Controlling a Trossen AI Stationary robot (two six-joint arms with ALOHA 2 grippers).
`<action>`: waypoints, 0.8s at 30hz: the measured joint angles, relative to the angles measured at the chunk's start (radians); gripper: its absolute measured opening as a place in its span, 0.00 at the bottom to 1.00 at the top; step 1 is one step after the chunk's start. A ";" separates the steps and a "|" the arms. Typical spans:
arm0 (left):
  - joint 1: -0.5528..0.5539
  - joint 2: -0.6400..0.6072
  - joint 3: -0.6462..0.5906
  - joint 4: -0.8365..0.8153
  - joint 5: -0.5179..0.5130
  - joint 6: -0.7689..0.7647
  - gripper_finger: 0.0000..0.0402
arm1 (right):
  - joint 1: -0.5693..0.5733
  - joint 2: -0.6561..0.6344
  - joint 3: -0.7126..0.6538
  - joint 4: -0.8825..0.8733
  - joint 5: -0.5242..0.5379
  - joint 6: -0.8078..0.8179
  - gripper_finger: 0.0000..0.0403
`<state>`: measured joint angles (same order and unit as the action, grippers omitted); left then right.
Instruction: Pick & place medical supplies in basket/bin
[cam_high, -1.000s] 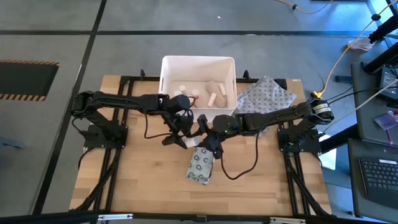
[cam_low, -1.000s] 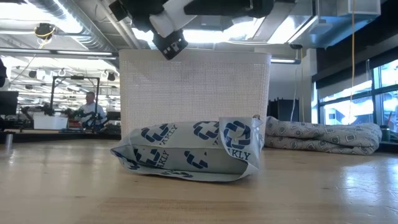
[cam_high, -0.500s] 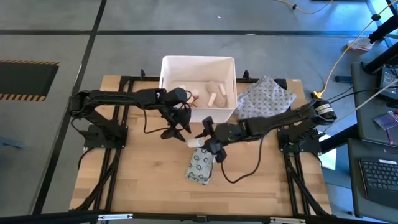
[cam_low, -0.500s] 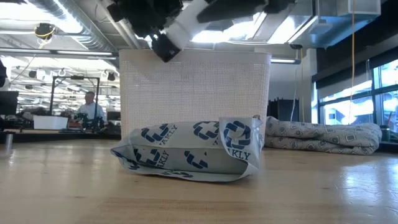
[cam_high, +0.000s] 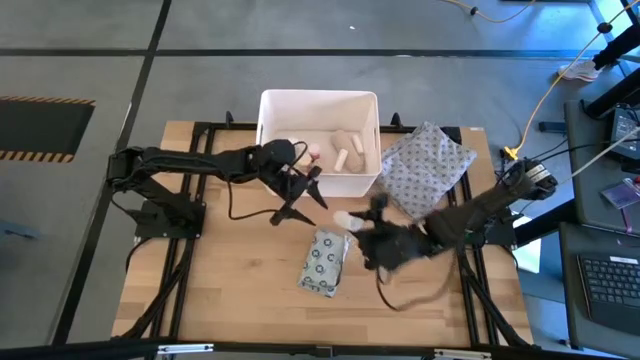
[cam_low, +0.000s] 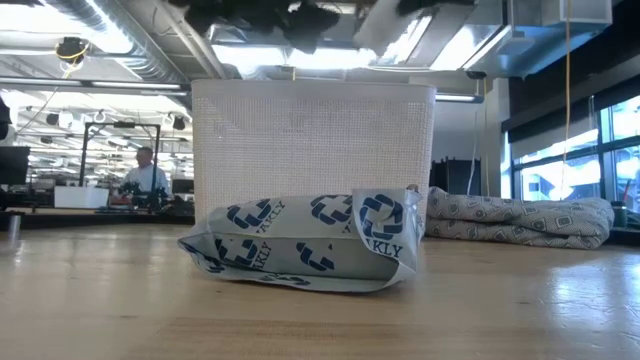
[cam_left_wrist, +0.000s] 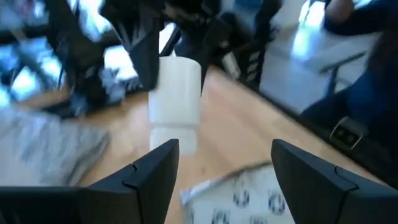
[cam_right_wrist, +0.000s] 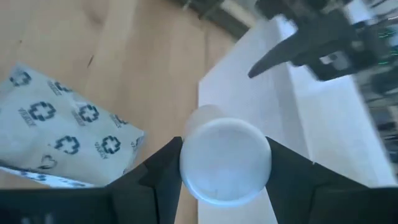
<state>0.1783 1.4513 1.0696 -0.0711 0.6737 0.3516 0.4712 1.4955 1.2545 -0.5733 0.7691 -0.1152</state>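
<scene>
Wooden tabletop is seen beneath both arms, where a white bottle (cam_right_wrist: 225, 161) is pinched in the right gripper (cam_high: 352, 219) just in front of the white bin (cam_high: 270, 105), while the left gripper (cam_high: 303, 193), fingers spread and empty, is nearer its front wall.

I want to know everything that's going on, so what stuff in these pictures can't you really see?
- Right gripper, high view: motion blur smears it and the white bottle it holds.
- Bin contents, low view: the front wall hides everything inside.
- Both arms, low view: cut off by the top edge.
- Small supplies in the bin, high view: too small to tell apart.
- Left gripper, left wrist view: open, holding nothing; the room behind is blurred.
</scene>
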 joint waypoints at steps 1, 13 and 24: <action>0.004 0.000 -0.020 0.063 0.028 -0.018 0.62 | 0.034 -0.003 0.000 -0.018 0.049 0.029 0.46; 0.022 0.103 -0.147 0.665 0.070 -0.356 0.62 | 0.223 0.001 0.000 0.000 0.404 0.084 0.46; -0.035 0.143 -0.147 0.711 0.073 -0.418 0.62 | 0.174 0.003 0.000 0.247 0.306 -0.213 0.46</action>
<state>0.1436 1.5940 0.9226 0.6403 0.7467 -0.0669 0.6455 1.4982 1.2541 -0.3262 1.0753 -0.3284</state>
